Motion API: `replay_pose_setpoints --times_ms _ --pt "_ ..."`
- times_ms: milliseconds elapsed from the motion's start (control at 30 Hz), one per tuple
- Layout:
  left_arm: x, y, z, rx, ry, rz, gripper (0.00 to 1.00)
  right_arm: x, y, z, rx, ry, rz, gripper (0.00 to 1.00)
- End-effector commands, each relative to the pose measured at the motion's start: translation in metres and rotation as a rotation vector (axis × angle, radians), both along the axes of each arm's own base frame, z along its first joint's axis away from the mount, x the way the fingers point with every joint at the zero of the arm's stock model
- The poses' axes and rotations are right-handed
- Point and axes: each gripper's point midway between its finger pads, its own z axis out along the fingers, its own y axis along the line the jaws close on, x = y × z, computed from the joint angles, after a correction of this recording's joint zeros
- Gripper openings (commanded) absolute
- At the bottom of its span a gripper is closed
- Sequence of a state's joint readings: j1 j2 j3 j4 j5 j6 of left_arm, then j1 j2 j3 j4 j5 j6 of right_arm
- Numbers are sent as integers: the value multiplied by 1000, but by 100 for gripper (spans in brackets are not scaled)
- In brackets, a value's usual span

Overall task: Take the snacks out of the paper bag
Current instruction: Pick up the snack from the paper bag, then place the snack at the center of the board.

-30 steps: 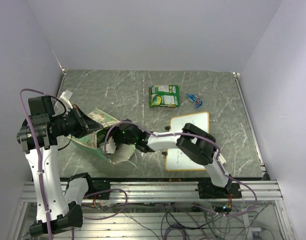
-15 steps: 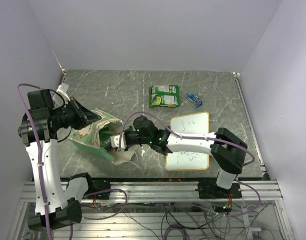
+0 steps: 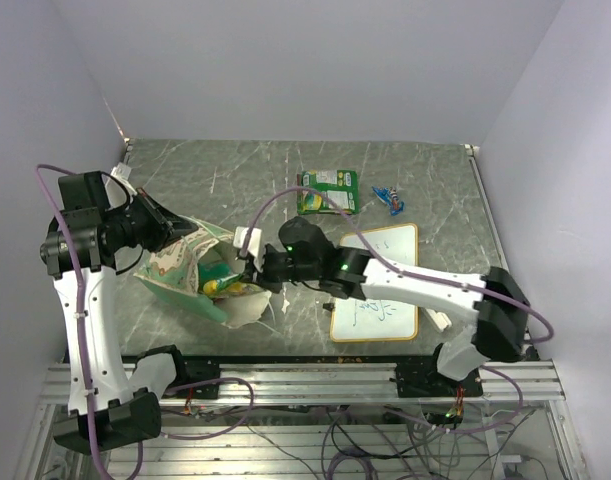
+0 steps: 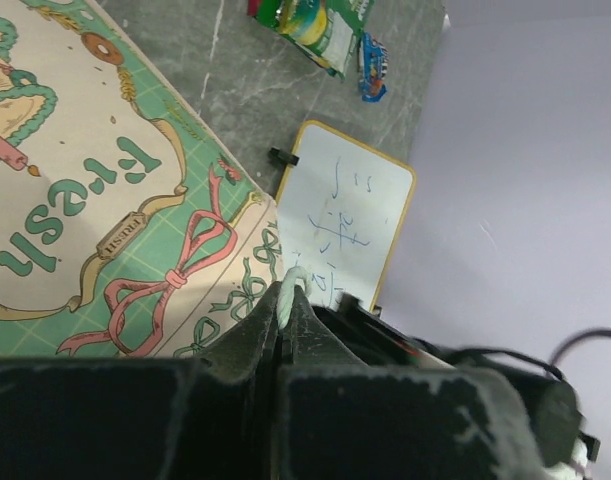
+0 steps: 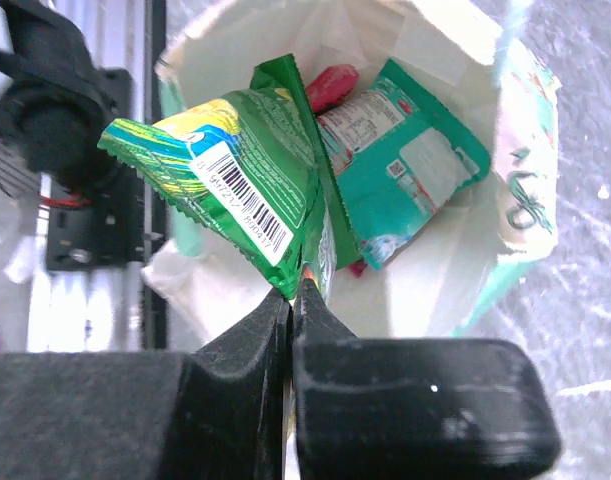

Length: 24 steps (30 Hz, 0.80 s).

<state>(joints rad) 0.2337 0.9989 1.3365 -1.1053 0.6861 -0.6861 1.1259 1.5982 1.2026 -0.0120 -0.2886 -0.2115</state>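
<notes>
Left gripper (image 4: 289, 296): jaws pressed together on the upper edge of the bag, with a pale strip pinched at the tips.
Container: cream paper bag with green patterned side panels (image 3: 173, 266) lies on its side at the left of the grey marbled table (image 3: 235, 180). Its mouth faces right and stands open.
Bag print: "Fresh" in green letters, upside down in the left wrist view. Pink ribbon bows lie over a green grid, and a small banner carries lettering too small to read.
Bag interior: plain cream. A teal glossy packet (image 5: 410, 165) lies against the inner wall, and a red glossy packet (image 5: 332, 83) is partly hidden behind it.
Teal packet label: white panel of fine print, not legible.
Right gripper (image 5: 297, 285): clamped tight on one corner of a packet, at the bag's mouth.
Held item: green glossy snack packet with yellow artwork (image 5: 240, 165), in front of the opening. Whether it is clear of the rim cannot be told.
Held packet label: white barcode panel, digits too small to read.
Out of the bag: a second green snack packet with yellow print (image 3: 328, 192) lies flat near the table's far edge. Brand not legible.
Beside it, to the right: small blue wrapped candy (image 3: 389, 198), apart from the packet.
Whiteboard: white rectangular whiteboard with yellow rim (image 4: 345, 210) at the right of the table, crossed by the right arm. It bears blue handwritten marks that cannot be made out.
</notes>
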Motion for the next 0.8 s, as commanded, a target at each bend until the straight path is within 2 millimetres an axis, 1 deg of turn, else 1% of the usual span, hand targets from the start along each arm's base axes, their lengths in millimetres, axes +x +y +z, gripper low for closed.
replay_pose_setpoints --times_ms 0,100,167,233,333,433,467,500,533,567,667,700,767 --pt "6 7 1 13 21 60 7 -16 -27 68 74 175 -115 0" --pt "6 15 -4 46 71 101 7 -23 -48 81 47 277 -157 0" --pt "8 26 -6 96 96 155 7 -22 -66 87 13 363 -193 0" --pt "8 33 -10 126 121 179 7 -14 -85 96 8 458 -238 0" --pt "9 37 -17 145 161 189 7 -1 -113 112 32 609 -259 0" --pt "8 37 -25 147 193 183 7 15 -138 125 51 694 -318 0" --pt "6 37 -28 147 204 178 7 25 -145 130 57 715 -359 0" --pt "5 37 -30 153 211 171 7 39 -157 129 60 740 -424 0" --pt "5 37 -31 157 213 162 7 47 -163 129 55 755 -470 0" --pt "5 36 -32 158 212 155 7 64 -173 126 55 762 -546 0" --pt "9 34 -33 138 204 142 7 113 -199 108 35 770 -796 0" --pt "11 32 -32 127 194 133 7 128 -204 104 33 758 -861 0" --pt "14 29 -31 115 180 120 7 163 -222 93 47 726 -1013 0"
